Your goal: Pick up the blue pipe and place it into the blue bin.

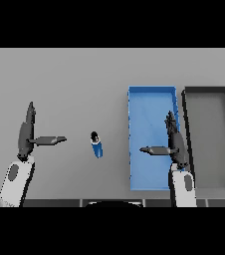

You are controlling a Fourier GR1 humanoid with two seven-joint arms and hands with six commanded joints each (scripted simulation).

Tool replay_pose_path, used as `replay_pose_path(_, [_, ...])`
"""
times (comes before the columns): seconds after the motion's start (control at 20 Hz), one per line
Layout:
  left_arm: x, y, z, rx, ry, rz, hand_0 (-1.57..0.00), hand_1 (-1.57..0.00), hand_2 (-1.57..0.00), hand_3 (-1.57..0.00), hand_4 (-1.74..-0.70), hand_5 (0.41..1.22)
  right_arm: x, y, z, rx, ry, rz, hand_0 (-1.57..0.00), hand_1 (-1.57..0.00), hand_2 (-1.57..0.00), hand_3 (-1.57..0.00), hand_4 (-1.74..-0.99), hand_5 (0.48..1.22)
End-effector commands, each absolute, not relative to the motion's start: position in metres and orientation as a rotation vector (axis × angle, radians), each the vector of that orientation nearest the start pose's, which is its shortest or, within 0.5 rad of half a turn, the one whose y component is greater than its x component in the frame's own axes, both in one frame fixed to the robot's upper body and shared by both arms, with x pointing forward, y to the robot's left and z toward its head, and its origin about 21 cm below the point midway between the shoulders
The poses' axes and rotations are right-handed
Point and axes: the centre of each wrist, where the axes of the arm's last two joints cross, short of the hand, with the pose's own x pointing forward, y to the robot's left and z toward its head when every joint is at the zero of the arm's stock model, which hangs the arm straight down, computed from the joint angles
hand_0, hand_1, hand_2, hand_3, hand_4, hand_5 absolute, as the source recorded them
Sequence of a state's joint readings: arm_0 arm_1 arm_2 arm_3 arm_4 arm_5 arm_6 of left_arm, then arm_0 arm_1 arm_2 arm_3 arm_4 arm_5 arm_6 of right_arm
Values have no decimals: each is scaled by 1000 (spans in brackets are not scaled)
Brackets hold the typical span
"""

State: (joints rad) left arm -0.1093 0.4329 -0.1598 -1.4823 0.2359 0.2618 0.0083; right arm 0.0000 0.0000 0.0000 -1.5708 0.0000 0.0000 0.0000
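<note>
Blue pipe (pixel 96 145) lies on the desk (pixel 74 79) left of the blue bin (pixel 152 92), long axis nearly fore-aft, between both hands: right hand (pixel 173 144) over the bin slightly farther from it, left hand (pixel 27 134) nearer, fingers straight and apart.

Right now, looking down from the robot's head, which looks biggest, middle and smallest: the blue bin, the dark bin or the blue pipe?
1. The blue bin and dark bin look about alike; the dark one runs off the edge, so I won't rank them.
2. The blue pipe is clearly smallest.
</note>
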Motion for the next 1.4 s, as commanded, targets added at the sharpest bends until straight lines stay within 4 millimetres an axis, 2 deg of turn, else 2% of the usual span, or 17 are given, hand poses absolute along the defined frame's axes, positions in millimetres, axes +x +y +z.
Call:
replay_pose_path(0.0, [272,292,27,250,-1555,-86,1,1,1,1,-1006,586,248,-228,-3,0,-1571,-1,1,1,1,1,-1222,603])
replay_pose_path(0.25, [273,292,29,251,-1562,-87,1,1,1,1,-1006,586,247,-223,-2,5,-1574,-2,1,1,1,1,-1222,603])
replay_pose_path(0.3, [262,303,25,203,-1575,-245,1,1,1,1,-1006,586,239,-234,0,-39,-1627,121,1,1,1,1,-1222,603])
replay_pose_path(0.35, [253,314,24,175,-1586,-339,1,1,1,1,-1011,588,232,-242,1,-57,-1642,191,1,1,1,1,-1227,603])
replay_pose_path(0.4, [251,317,23,152,-1579,-396,1,1,1,1,-1011,588,229,-242,7,-67,-1656,235,1,1,1,1,-1230,601])
replay_pose_path(0.5, [251,325,27,139,-1572,-449,1,1,1,1,-1010,589,222,-241,7,-69,-1650,276,1,1,1,1,-1232,599])
replay_pose_path(0.7, [248,327,26,66,-1576,-486,1,1,1,1,-1015,592,224,-239,15,-80,-1645,296,1,1,1,1,-1225,592])
replay_pose_path(1.0, [237,309,35,-99,-1512,-670,1,1,1,1,-1037,548,225,-242,13,-88,-1675,321,1,1,1,1,-1223,601])
replay_pose_path(1.25, [231,274,34,-212,-1435,-782,1,1,1,1,-1086,480,221,-243,12,-68,-1689,320,1,1,1,1,-1244,607])
replay_pose_path(1.35, [229,264,26,-235,-1419,-814,1,1,1,1,-1094,463,222,-241,10,-72,-1685,321,1,1,1,1,-1256,616])
